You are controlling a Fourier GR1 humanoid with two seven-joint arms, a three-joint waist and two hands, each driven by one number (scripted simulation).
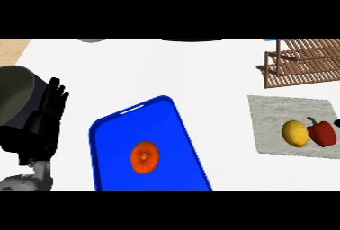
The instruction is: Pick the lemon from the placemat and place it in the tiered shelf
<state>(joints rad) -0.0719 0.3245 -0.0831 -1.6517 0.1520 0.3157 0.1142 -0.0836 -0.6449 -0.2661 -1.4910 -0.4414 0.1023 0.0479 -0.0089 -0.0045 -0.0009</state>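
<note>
A wide stretch of bare white desk [199, 72] lies open between the blue tray and the wooden shelf, and another strip runs between the tray and the placemat. The brown slatted wooden tiered shelf [302, 63] sits at the far right, cut by the view's right edge. Just in front of it lies the grey speckled rectangular placemat [279, 112], its right side also running to the edge.

The smooth yellow oval lemon [295, 133] rests on the placemat's near right part, touching a glossy red bell pepper [322, 133] with a green stem on its right.

The glossy blue rectangular tray [149, 148] with rounded corners lies tilted at centre, reaching the lower edge, and carries a round orange fruit [144, 157].

At the left edge the robot's black left hand [43, 119] stands with fingers [54, 96] straight and up, holding nothing, beside a dark round pot [16, 96]. Of the right hand only a black fingertip shows, at the right edge beside the pepper.
</note>
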